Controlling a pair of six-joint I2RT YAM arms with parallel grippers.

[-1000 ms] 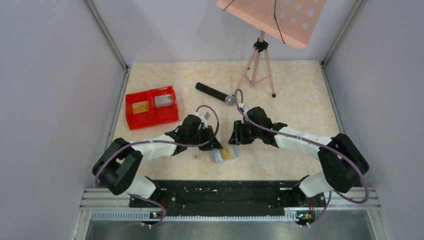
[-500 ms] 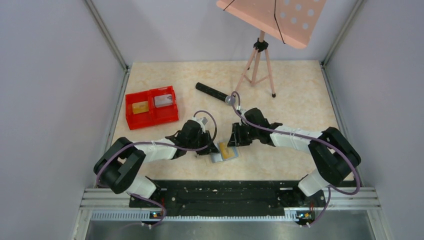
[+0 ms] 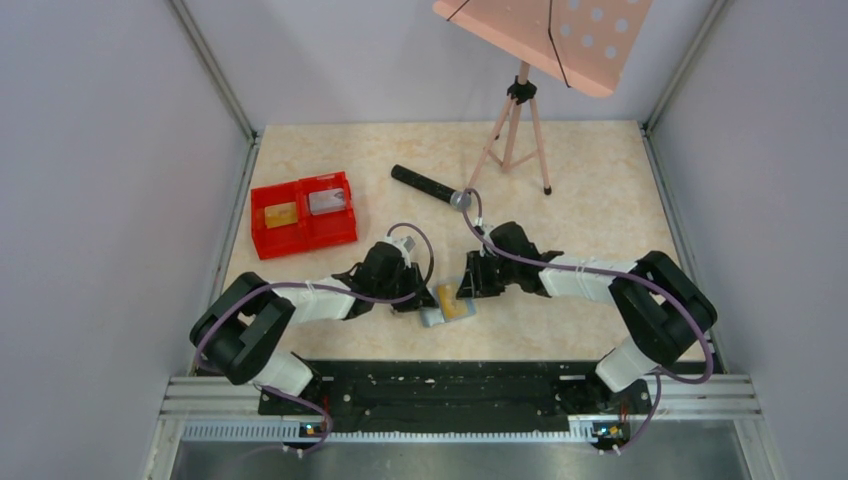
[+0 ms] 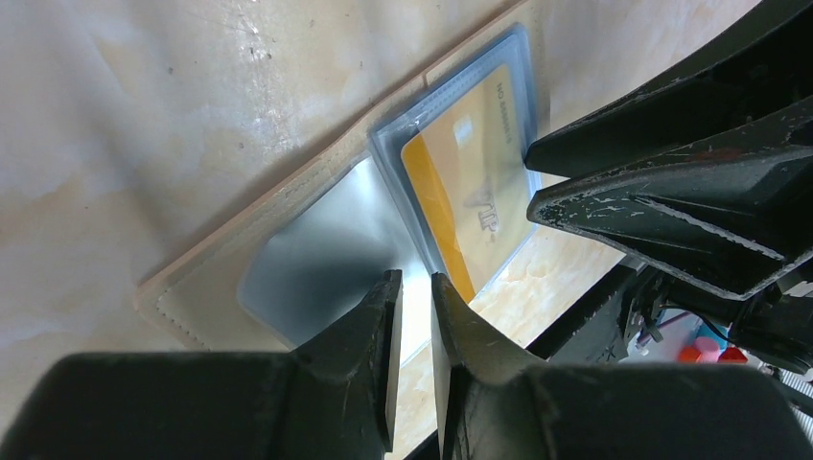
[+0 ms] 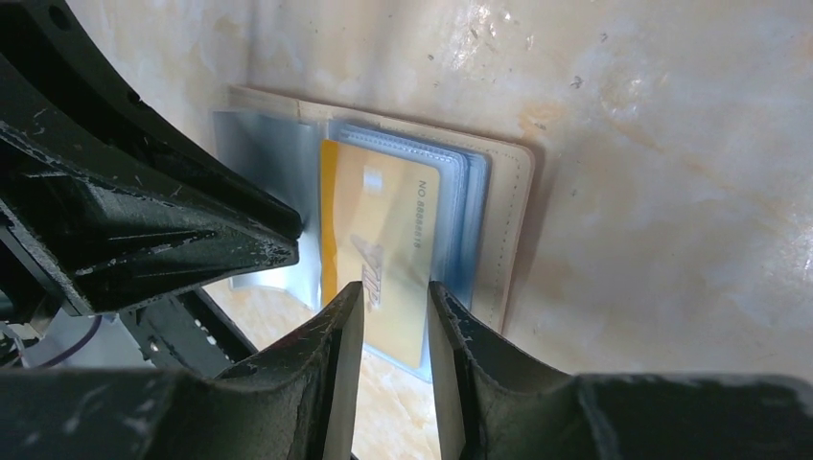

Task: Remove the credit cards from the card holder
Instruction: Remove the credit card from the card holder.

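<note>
**Card holder** [image 5: 518,220]: lies open and flat on the tabletop [image 3: 600,200], close to the 6 o'clock edge, between the two wrists. It has a cream outer border. The 9 o'clock half shows a silvery-grey face, and the 3 o'clock half carries a stack of clear sleeves.

**Gold card** [image 5: 383,230]: lies in the sleeve stack of the 3 o'clock half, printed face up. The end nearest the right wrist lies within the clear sleeve.

**Left jaws**: nearly closed, with a thin slit between the fingertips [image 4: 369,326]. The tips are down on the silvery half beside the centre fold. I cannot tell whether anything is pinched in the slit.

**Right jaws**: partly open, with one finger [image 5: 336,345] over the gold card's face and the other at its long edge away from the fold. I cannot tell whether they press on the card.

**Red tray** [image 3: 303,215]: at 10 o'clock from the holder, well apart. A second gold card [image 3: 280,215] is in its left compartment and a silvery card [image 3: 327,201] in its right.

**Microphone** [image 3: 430,187]: black, lying at 12 o'clock from the holder.

**Music stand** [image 3: 515,130]: pink tripod, upright at 1 o'clock.
</note>
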